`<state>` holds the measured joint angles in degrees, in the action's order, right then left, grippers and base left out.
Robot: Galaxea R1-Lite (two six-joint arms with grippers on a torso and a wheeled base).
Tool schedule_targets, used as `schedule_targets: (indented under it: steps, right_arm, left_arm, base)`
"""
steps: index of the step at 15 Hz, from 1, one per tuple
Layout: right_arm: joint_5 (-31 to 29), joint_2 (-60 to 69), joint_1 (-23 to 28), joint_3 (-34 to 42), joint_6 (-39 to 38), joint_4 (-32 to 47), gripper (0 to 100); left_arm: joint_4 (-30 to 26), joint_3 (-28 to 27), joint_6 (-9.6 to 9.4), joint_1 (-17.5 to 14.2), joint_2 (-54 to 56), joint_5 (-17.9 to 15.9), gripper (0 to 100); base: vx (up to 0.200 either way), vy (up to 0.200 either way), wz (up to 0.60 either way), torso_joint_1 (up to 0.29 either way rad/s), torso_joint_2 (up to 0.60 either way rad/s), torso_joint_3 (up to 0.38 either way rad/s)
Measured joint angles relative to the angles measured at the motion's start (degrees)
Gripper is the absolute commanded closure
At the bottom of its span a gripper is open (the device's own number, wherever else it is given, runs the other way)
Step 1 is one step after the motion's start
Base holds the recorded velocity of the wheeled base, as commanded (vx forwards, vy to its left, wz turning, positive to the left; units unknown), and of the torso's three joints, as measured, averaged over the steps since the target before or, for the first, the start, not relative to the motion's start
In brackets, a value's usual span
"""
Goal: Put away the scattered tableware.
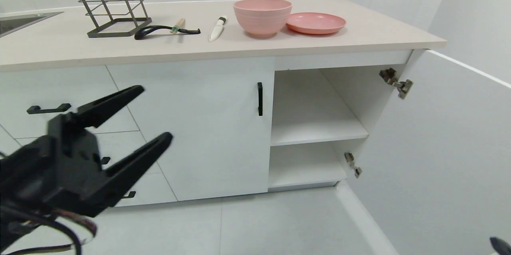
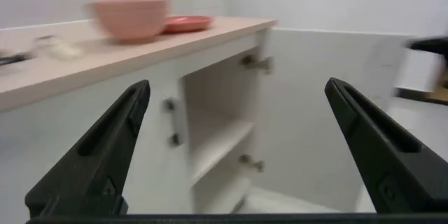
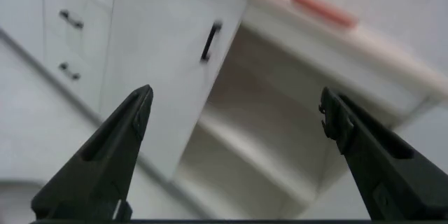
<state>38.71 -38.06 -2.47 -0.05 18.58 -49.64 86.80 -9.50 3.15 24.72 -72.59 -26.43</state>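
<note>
On the counter [image 1: 60,47] lie a black ladle [image 1: 153,30], chopsticks [image 1: 178,25] and a white knife [image 1: 218,28]. A pink bowl [image 1: 262,16] stands next to a pink plate [image 1: 315,22] at the counter's right end. My left gripper [image 1: 155,112] hangs open and empty below the counter, in front of the drawers. From the left wrist, that gripper [image 2: 236,91] faces the open cabinet, with the bowl [image 2: 129,17] and plate [image 2: 185,22] above. My right gripper [image 3: 236,101] is open and empty, low before the cabinet, with the plate [image 3: 325,10] far above it.
A black wire rack [image 1: 109,1] stands at the counter's back left, a sink [image 1: 16,23] beyond it. The right cabinet is open, its door [image 1: 447,147] swung wide, with a bare shelf [image 1: 315,129] inside. The left door with its black handle [image 1: 260,98] is closed.
</note>
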Motion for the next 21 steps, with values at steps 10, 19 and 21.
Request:
schedule_targets:
  steps: [10,19,21]
  right_arm:
    - [-28.6,32.7,7.0,-0.2,-10.5,47.6,0]
    - [-36.0,37.0,2.5,0.0,-18.0,49.3,0]
    - [-36.0,37.7,2.5,0.0,-18.1,49.3,0]
  left_arm:
    - [-77.6,8.3,-4.07,-22.3,59.6,1.5,0]
    - [-87.1,9.4,-3.35,-24.8,72.7,23.9,0]
    - [-87.2,9.4,-3.07,-24.8,72.8,23.9,0]
  base:
    - [0.000,0.000,0.00,0.000,0.00,0.000]
    - [0.000,0.000,0.00,0.000,0.00,0.000]
    - [0.000,0.000,0.00,0.000,0.00,0.000]
